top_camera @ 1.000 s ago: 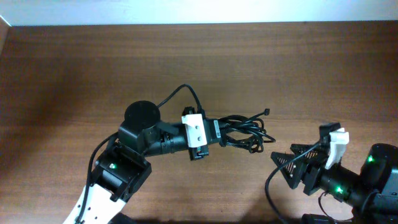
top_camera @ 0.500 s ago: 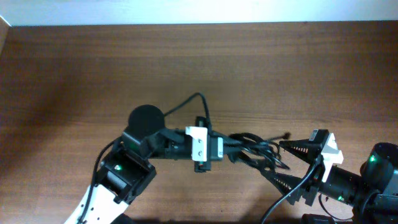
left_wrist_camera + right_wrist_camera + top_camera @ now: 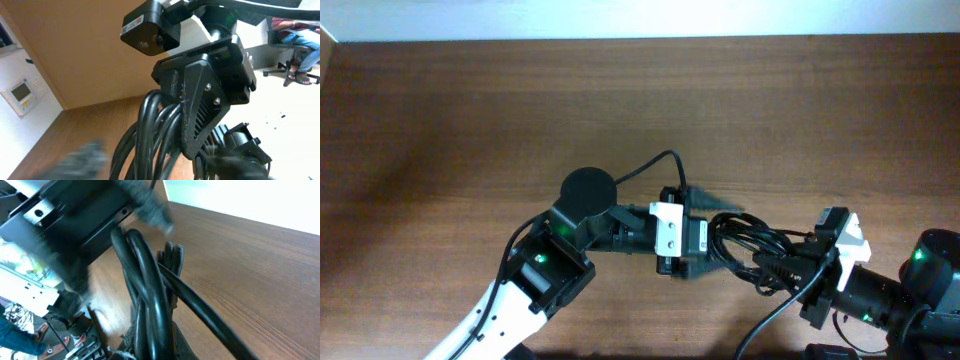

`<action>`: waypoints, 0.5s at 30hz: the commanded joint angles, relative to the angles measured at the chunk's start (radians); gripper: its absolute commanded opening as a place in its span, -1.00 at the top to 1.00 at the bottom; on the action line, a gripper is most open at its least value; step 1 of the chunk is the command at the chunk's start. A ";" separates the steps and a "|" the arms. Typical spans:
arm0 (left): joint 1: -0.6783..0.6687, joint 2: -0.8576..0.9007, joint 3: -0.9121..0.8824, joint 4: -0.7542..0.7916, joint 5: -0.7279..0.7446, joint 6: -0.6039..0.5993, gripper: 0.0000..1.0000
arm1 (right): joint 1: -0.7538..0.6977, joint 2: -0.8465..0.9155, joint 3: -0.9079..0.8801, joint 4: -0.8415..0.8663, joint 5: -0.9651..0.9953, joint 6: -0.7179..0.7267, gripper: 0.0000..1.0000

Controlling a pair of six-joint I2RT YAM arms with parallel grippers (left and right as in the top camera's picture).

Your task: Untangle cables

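Cables point(image 3: 748, 243) form one tangled black bundle at about 4 o'clock from the middle of the surface point(image 3: 470, 110), between the two hands. At the bundle's 9 o'clock end the left hand point(image 3: 710, 236) is spread wide, one finger at 12 o'clock of the strands and one at 6 o'clock, gripping nothing. At the bundle's 4 o'clock end the right hand point(image 3: 790, 268) is closed around several strands; its wrist view shows thick loops running down into its grasp.
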 commanded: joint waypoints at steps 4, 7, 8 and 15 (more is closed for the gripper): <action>0.058 -0.085 0.023 -0.114 -0.068 -0.003 -0.98 | -0.004 0.003 -0.002 0.005 0.002 0.019 0.92; 0.124 -0.140 0.023 -0.269 -0.137 -0.002 -0.98 | -0.004 0.003 -0.002 0.005 0.002 0.019 0.92; 0.135 -0.145 0.023 -0.297 -0.146 -0.002 -0.98 | -0.004 0.003 -0.002 0.005 0.002 0.019 0.92; 0.145 -0.132 0.023 -0.328 -0.142 -0.002 -0.98 | -0.004 0.003 -0.002 0.004 -0.041 0.016 0.92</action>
